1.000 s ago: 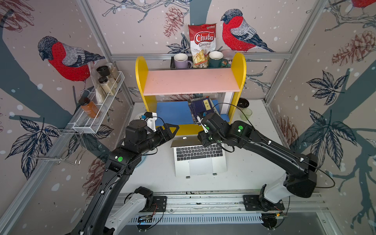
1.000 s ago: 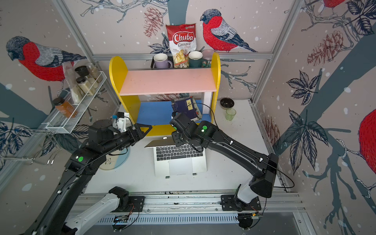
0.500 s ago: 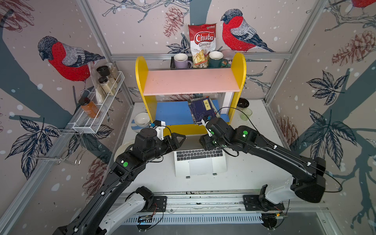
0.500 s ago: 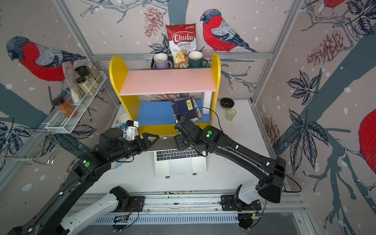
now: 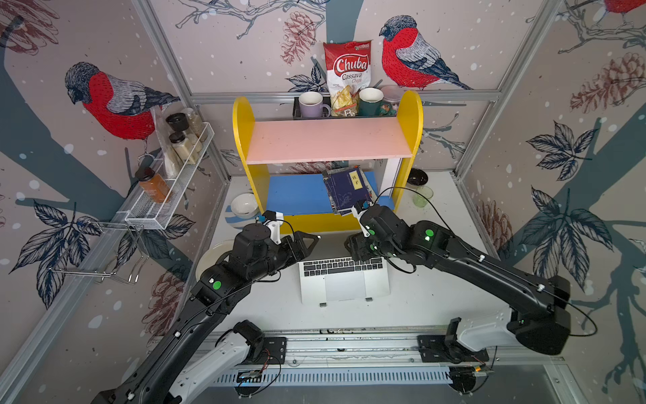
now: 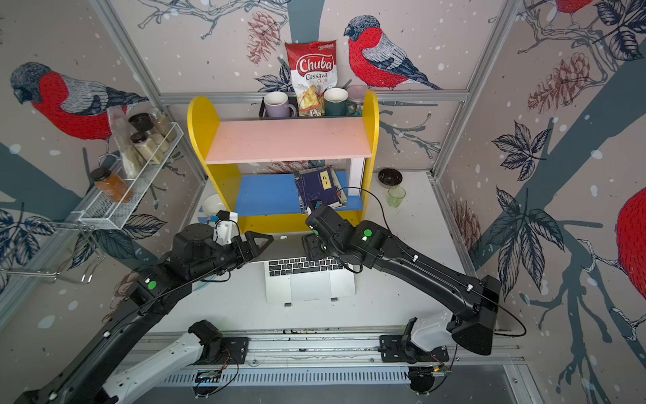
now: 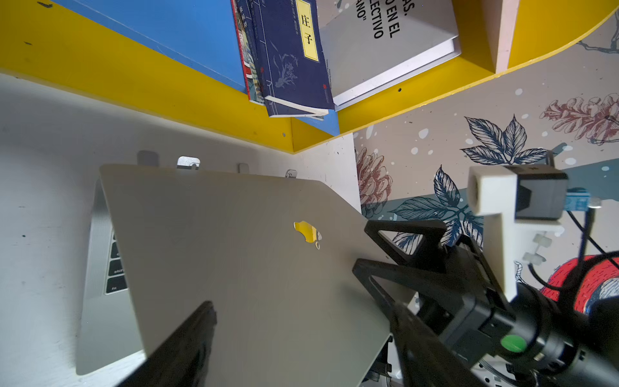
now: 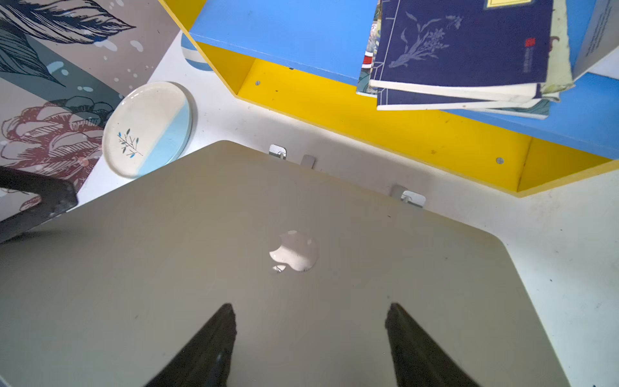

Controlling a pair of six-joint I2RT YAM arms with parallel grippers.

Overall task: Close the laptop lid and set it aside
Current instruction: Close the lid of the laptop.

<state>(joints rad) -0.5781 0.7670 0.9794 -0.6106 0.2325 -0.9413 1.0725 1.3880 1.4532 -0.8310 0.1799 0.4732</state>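
– Laptop first. Where is it?
– On the white worktop, just in front of the yellow shelf.
– Is it shut?
– No. Both top views show the keys and the pad. The lid is tilted forward, partway down over the keys.
– What do the wrist views add?
– The lid's grey back with the apple mark. From above, that back is only a narrow strip.
– And the left tool?
– Open. The left wrist view shows its two fingers wide apart over the lid's back, holding nothing.
– The right tool?
– Open too, spread over the same back. The left wrist view shows it at the lid's top edge.
– Anything else?
– The right wrist view shows a round plate beside the lid. From above, the left arm hides most of it.
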